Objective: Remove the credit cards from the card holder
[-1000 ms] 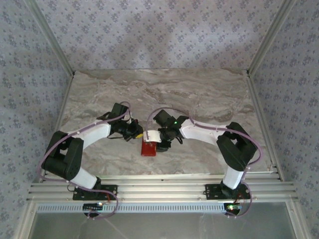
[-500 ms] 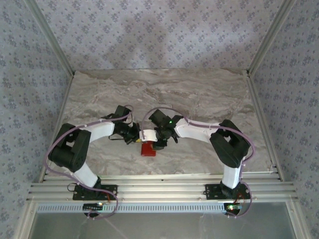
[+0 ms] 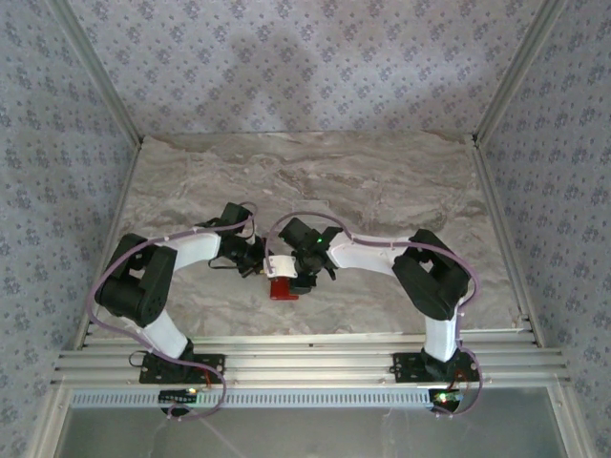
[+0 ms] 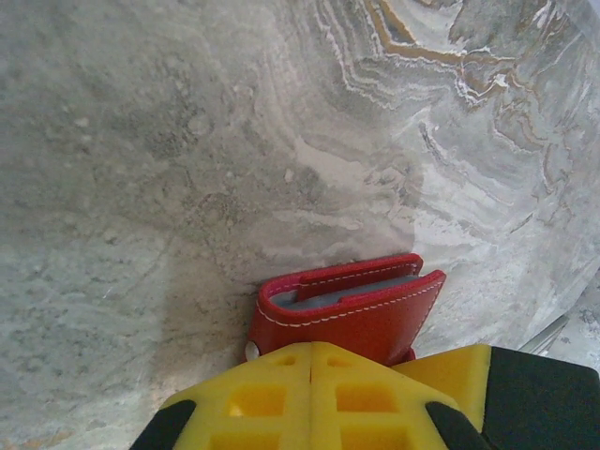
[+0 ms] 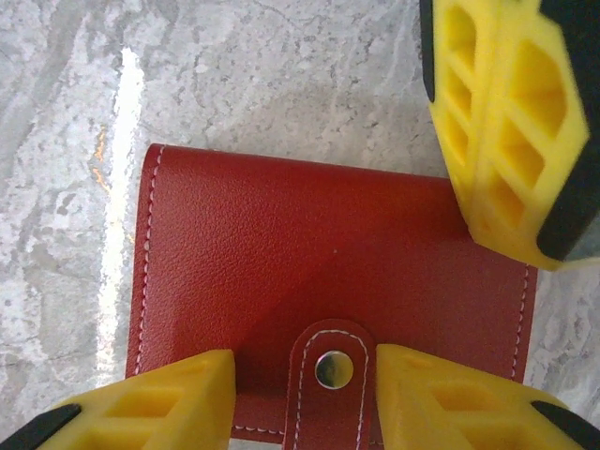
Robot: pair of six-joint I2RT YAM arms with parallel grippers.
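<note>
The marble table (image 3: 382,191) carries everything. My left arm (image 3: 186,253) and my right arm (image 3: 368,250) bend inward over its near half, so that both wrists meet at one spot. There the card holder (image 3: 283,289) lies flat and closed, with its red cover up.

My left pincer (image 4: 311,352) has its yellow fingers pressed together with nothing between them. Their tips stand at one corner of the holder. I cannot tell if they really touch it, but I judge they are there to pin the holder so that it does not slide.

My right pincer (image 5: 305,375) is spread, with one finger on each side of the strap (image 5: 309,422), low over the cover. I think this position is for catching the strap and pulling the snap stud (image 5: 335,369) open. The stud is fastened now.

The credit cards (image 4: 342,292) are inside the holder. From my left wrist I see them as a thin grey edge between the two red leaves. No card is out yet, and the step in hand is opening the holder. The strap is small and flat, so my fingers may slip off it
</note>
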